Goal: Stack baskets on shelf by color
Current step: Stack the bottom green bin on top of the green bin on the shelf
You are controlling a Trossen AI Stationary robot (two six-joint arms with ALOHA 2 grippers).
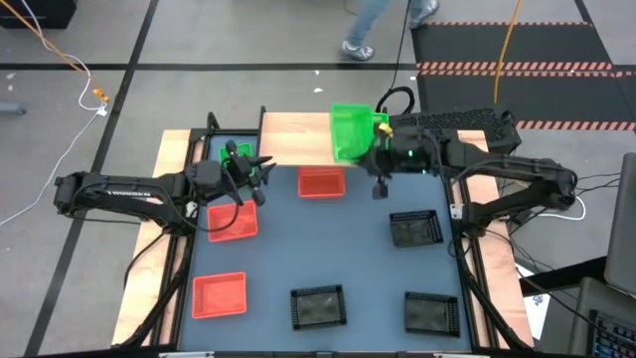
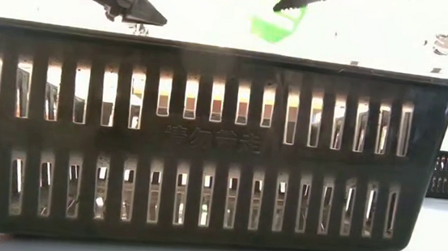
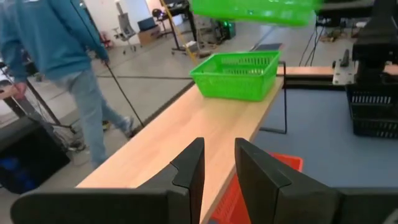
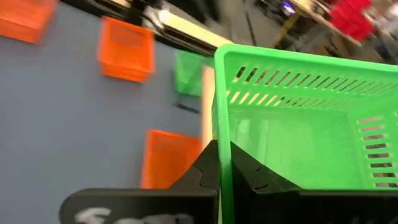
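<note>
A green basket (image 1: 350, 134) hangs in my right gripper (image 1: 378, 139) over the right end of the wooden shelf (image 1: 293, 139). In the left wrist view it (image 3: 255, 9) floats above a second green basket (image 3: 239, 74) that stands on the shelf (image 3: 205, 130). A third green basket (image 1: 231, 152) shows beside the shelf's left end, partly hidden by my left gripper (image 1: 248, 177), which is open and empty above the table. Red baskets (image 1: 321, 182) (image 1: 232, 221) (image 1: 219, 294) and black baskets (image 1: 415, 228) (image 1: 318, 306) (image 1: 431, 311) rest on the tabletop. My right gripper (image 4: 221, 171) pinches one side wall of the green basket at its rim (image 4: 222, 127), one finger (image 4: 204, 168) outside and one inside. The fingers come from the table's right side. The basket is lifted clear, held above the green basket on the shelf.
One black basket (image 2: 206, 140) stands right before the low camera and blocks most of that view. A person (image 3: 56, 56) walks on the floor beyond the shelf. Bare blue-grey tabletop (image 1: 348, 249) lies between the red and black baskets.
</note>
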